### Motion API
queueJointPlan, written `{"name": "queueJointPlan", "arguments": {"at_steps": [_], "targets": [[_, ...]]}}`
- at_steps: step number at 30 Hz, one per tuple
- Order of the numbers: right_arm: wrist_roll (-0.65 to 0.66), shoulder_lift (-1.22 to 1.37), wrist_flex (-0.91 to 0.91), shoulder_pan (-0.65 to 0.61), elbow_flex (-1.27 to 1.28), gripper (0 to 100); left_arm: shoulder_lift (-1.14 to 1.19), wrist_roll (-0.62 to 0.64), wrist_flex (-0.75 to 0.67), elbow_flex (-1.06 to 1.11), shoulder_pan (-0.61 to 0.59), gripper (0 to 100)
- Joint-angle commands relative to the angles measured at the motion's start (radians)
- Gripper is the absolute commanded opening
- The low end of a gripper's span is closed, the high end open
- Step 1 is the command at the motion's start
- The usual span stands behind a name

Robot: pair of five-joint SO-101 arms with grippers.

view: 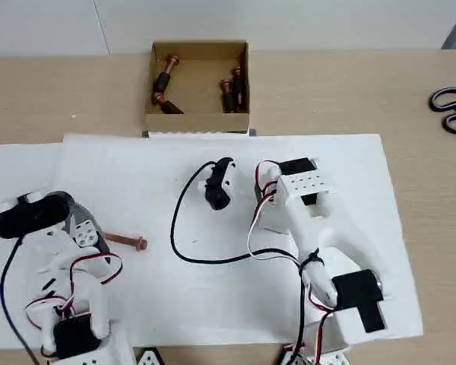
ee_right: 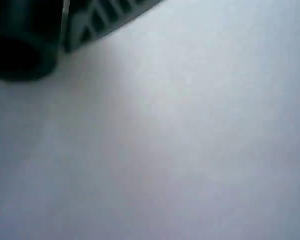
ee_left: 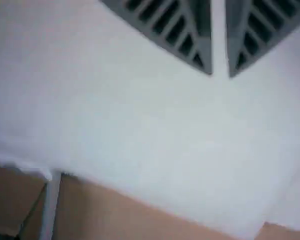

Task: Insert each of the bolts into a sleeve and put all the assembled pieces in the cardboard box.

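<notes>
Left of centre, a bare bolt; left gripper narrow, right gripper state indeterminable. Skewed pinching may roll the bolt.

The wooden table bears a white sheet spread beneath the right gripper, a box just beyond it, and scissors well off to its right.

You are looking past the grey ribbed parts of the left gripper, which is hanging over a sheet of white paper. The paper is lying on the tan table, with its edge running slantwise, and a pale narrow strip is crossing the tan surface next to that edge.
</notes>
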Motion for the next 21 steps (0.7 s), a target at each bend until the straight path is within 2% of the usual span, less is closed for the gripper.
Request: {"name": "queueJointPlan", "arguments": {"at_steps": [1,7,12,18,21], "targets": [[0.015,0.038,-0.033,0.03,-0.002,22.6,-0.011,0.005,-0.02,0.002,0.002,1],[0.011,0.096,-0.084,0.038,-0.002,20.4,-0.011,0.005,-0.02,0.005,0.002,1],[-0.02,0.11,-0.101,0.031,-0.015,1.5,-0.011,0.005,-0.02,0.041,0.002,1],[-0.163,0.108,-0.09,0.039,-0.11,0.9,-0.011,0.006,-0.026,0.041,0.002,1],[-0.256,0.074,-0.007,0.035,-0.204,0.8,-0.011,0.005,-0.023,0.041,0.002,1]]}}
